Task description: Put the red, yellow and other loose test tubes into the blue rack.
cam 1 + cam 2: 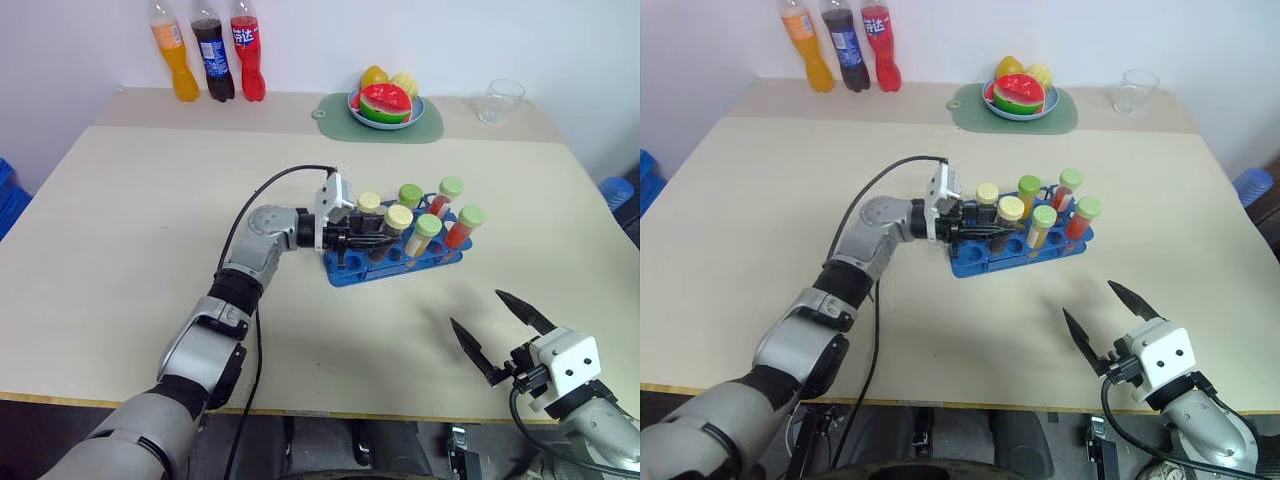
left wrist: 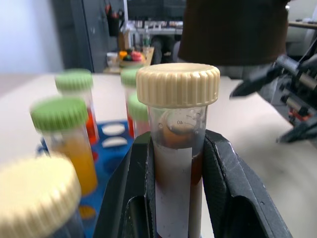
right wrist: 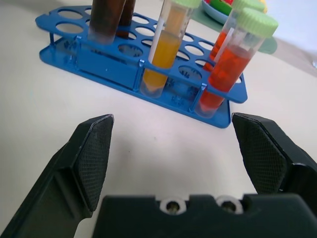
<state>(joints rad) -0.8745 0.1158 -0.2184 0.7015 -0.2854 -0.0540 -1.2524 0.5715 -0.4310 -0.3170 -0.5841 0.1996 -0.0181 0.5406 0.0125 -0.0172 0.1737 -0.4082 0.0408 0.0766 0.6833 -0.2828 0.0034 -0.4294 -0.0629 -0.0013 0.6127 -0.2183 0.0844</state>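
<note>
We see left gripper [image 1: 372, 240] clamping the cream-capped tube [image 2: 177, 148] upright, seating it in the blue rack [image 1: 345, 272] mid-table | right gripper [image 1: 502, 335] spread empty near the front edge, clear.

Bare table [image 1: 130, 250] flanks the tube-crowded blue rack [image 1: 350, 272].

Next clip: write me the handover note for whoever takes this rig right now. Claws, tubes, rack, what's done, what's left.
Left claw: shut on the cream-capped tube of dark liquid, at the blue rack.
Right claw: open, empty, near the table's front edge, apart from the rack.
Rack: five other capped tubes stand in it, cream-capped and green-capped.
Done: no tube lies loose on the table.
Left: whether the held tube is seated in its hole cannot be told; seat it if needed, then release.
</note>
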